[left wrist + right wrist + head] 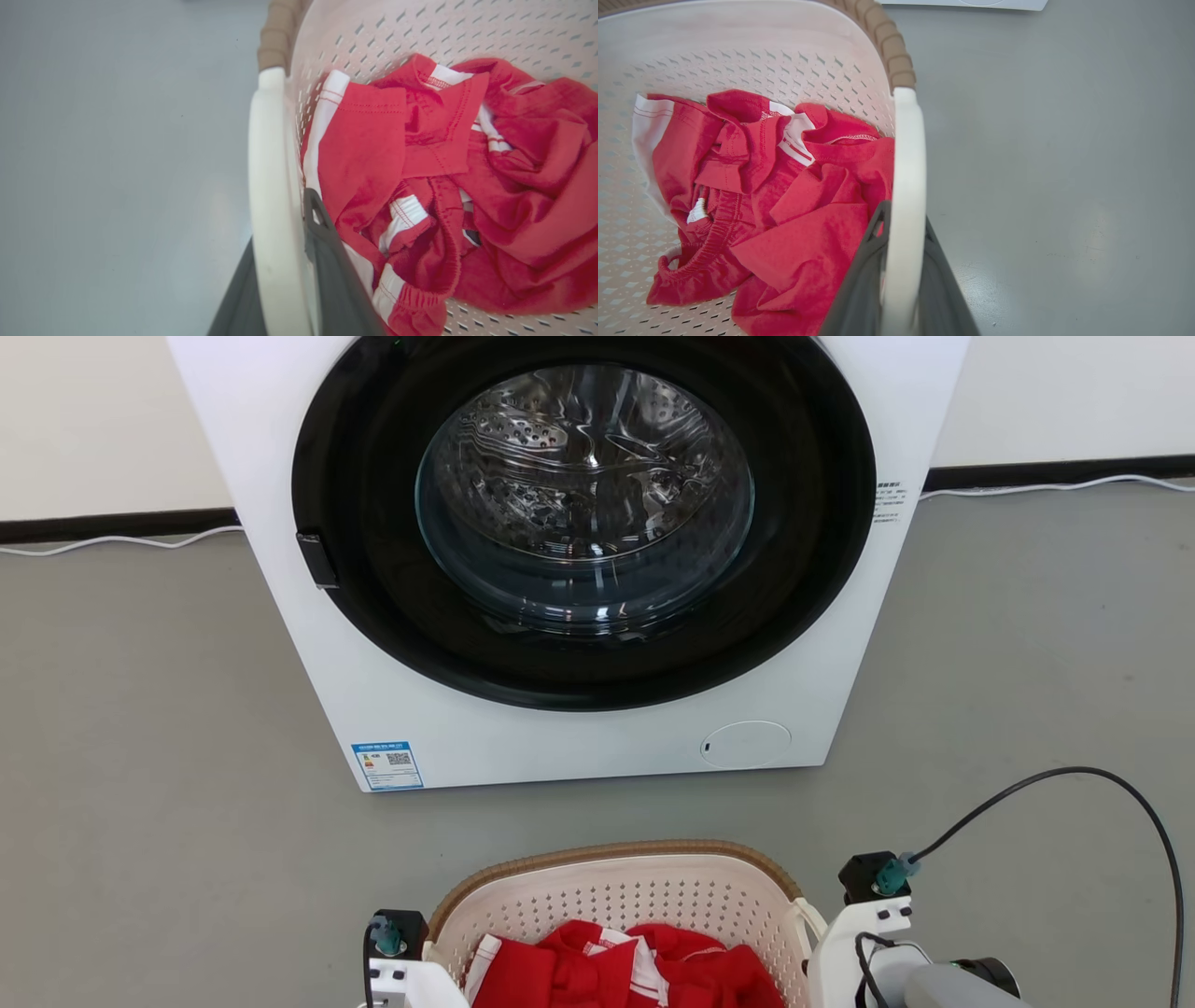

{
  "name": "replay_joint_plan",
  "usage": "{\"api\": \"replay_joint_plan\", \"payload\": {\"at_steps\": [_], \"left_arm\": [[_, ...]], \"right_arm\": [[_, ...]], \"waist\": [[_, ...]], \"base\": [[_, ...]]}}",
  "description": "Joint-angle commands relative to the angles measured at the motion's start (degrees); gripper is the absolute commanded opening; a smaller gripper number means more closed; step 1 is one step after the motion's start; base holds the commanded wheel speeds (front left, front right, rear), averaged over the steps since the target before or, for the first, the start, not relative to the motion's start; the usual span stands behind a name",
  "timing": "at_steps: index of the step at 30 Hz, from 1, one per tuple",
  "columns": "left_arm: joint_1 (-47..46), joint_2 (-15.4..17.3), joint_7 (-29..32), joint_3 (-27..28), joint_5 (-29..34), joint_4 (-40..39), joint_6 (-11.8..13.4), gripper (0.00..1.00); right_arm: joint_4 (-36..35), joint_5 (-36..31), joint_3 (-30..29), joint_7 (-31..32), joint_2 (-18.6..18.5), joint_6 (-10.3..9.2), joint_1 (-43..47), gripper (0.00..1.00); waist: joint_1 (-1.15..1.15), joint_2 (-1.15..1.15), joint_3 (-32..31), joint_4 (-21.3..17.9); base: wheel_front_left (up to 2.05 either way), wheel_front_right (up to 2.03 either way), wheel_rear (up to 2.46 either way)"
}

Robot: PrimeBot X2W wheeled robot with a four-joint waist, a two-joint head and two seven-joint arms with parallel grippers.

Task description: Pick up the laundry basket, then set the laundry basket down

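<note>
Right now the laundry basket (616, 896) sits at 6 o'clock in the head view, directly in front of the washing machine (579, 747), which fills the 12 o'clock side with its round door shut. Whether the basket's base rests on the grey floor (140, 756) or hangs just clear of it cannot be told. The left gripper (280, 224) has its two dark fingers closed tight on the left handle (268, 163) at the basket's 9 o'clock side, one finger inside the wall and one outside. The right gripper (903, 224) is clamped the same way on the right handle (908, 154) at 3 o'clock. Those white handles look like the right places to hold: smooth, stiff bars set opposite each other, so the load should hang level between the arms. The basket itself appears to be thin perforated plastic, probably light and a little springy, with some flex in the walls if the arms pull apart or squeeze inward. The handles are glossy, so a grip could slide along them if one arm rises ahead of the other. Inside lies a crumpled heap of red clothes (625, 971) with white trim, soft and likely adding little weight, though it may shift if the basket tips.
</note>
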Motion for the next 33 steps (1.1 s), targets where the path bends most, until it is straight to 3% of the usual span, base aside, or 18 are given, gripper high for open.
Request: {"api": "replay_joint_plan", "payload": {"at_steps": [1,18,33], "left_arm": [[-0.52,3.11,0.24,0.28,0.63,1.60,0.31,0.00],[-0.92,3.11,2.84,0.13,0.47,1.32,0.79,0.00],[-3.16,3.11,0.20,-0.05,1.53,-0.78,2.64,0.00]], "right_arm": [[0.85,0.39,0.23,-0.32,-2.05,-0.32,-0.80,0.00],[2.04,1.80,0.90,-0.30,-2.05,-0.32,-1.71,0.00],[2.89,2.19,1.01,-3.09,-2.05,-0.32,-4.19,0.00]], "waist": [[0.00,0.00,0.05,-0.02],[0.00,0.00,1.00,0.06],[0.00,0.00,6.47,0.57]], "base": [[0.00,0.00,0.00],[0.00,0.00,0.00],[0.00,0.00,0.00]]}}
